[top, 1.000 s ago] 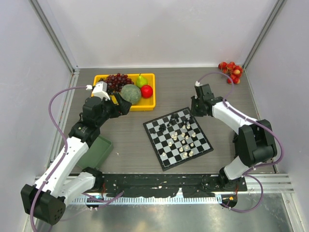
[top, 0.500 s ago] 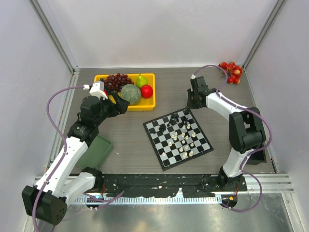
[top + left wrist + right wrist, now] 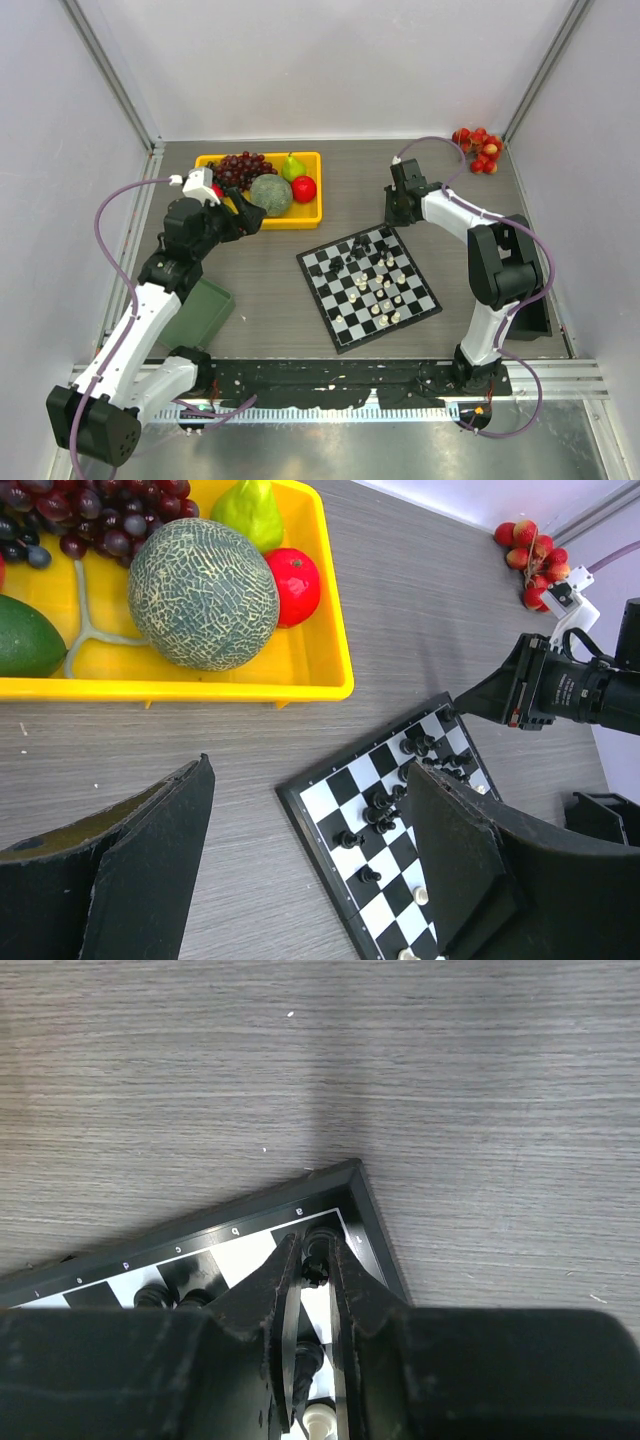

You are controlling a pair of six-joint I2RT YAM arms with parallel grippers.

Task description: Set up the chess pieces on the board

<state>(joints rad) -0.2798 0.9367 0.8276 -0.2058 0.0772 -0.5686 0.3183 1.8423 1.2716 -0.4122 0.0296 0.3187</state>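
Observation:
The board lies turned at an angle mid-table, with black chess pieces bunched on its far half and white chess pieces on its near half. My right gripper is low at the board's far corner. In the right wrist view the gripper is shut on a black piece that stands on the corner square by the border. My left gripper is open and empty above the table in front of the yellow tray. In its wrist view the gripper looks down on the board.
A yellow tray at the back left holds grapes, a melon, a pear and a red fruit. A green tray sits under my left arm. Red fruits lie at the back right corner.
My right gripper has moved left and back to the board's far corner. My left arm has drifted slightly to the left.

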